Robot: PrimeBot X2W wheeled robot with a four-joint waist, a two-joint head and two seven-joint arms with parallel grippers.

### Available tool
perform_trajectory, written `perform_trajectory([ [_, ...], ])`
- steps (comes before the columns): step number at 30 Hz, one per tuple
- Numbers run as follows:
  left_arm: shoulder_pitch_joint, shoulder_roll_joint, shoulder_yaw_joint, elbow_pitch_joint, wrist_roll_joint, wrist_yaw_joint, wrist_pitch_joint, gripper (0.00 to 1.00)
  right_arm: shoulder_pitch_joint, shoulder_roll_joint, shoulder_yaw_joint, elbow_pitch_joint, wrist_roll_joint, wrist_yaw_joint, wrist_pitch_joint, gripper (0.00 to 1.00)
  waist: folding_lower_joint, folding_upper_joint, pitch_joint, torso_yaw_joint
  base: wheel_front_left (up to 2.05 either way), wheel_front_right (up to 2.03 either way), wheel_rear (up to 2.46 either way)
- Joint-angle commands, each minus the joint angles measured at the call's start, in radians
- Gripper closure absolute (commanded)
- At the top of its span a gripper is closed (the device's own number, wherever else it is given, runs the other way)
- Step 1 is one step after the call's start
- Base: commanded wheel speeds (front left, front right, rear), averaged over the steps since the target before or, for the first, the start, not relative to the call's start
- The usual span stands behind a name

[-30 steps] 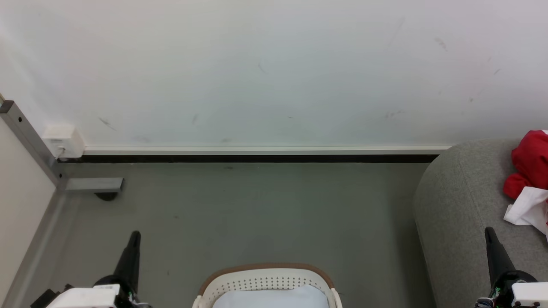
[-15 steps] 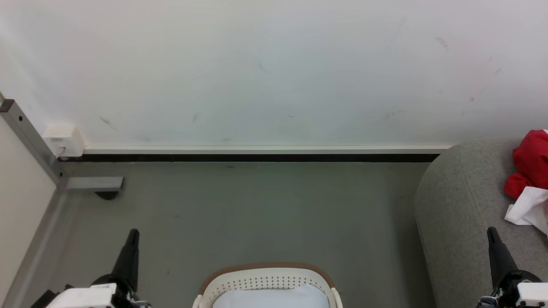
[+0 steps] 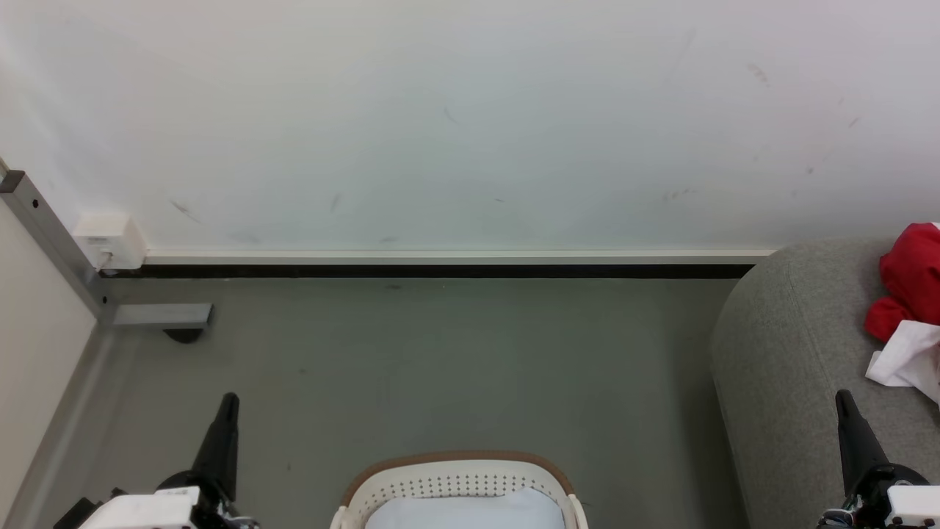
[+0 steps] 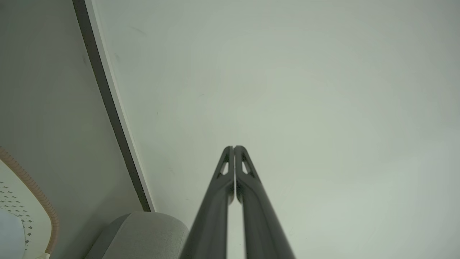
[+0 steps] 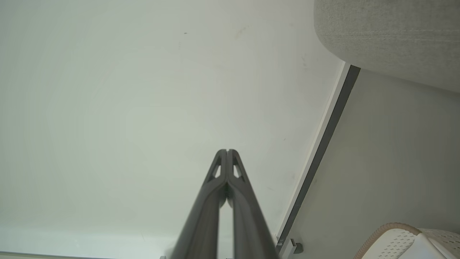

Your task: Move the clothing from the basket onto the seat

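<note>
Clothing (image 3: 910, 283) is lying bunched on top of the seat (image 3: 793, 353), inward from the seat's rounded left end. The red part is sitting nearer the wall (image 3: 470, 110) and a white part is spilling toward the robot, and the garment's right side is running off the head view. Basket (image 3: 459, 457) is standing on the grey floor (image 3: 440, 367), left of the seat and well apart from it. Its brown rim band is showing and a pale bluish-white cloth (image 3: 463, 510) is lying inside. Left gripper (image 3: 230, 402) is hanging over the floor to the left of the basket, pointing toward the wall and touching nothing. In the left wrist view its two fingers are pressing together at the tips, clenched on nothing. Right gripper (image 3: 844, 397) is hovering over the near part of the seat, close to the clothing's white part but apart from it. In the right wrist view its fingertips are meeting, closed and empty. A dark baseboard strip (image 3: 440, 271) is running along the foot of the wall. A small white box (image 3: 109, 241) is sitting on the wall at the left corner beside a grey metal post (image 3: 44, 228).
</note>
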Motion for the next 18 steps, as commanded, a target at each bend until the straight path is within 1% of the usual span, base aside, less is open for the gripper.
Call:
perform_trajectory([
  [1, -0.008, 0.002, 0.003, 0.0, -0.011, -0.002, 0.001, 1.0, -0.011, 0.001, -0.003, 0.002, -0.003, -0.002, 0.002, 1.0, 0.0, -0.0001, 0.0, 0.0, 0.0, 0.0, 0.0],
  [18, -0.008, 0.001, 0.004, 0.0, -0.009, -0.002, 0.002, 1.0, -0.012, 0.003, -0.006, 0.002, -0.005, -0.002, 0.005, 1.0, 0.0, -0.0001, 0.0, 0.0, 0.0, 0.0, 0.0],
])
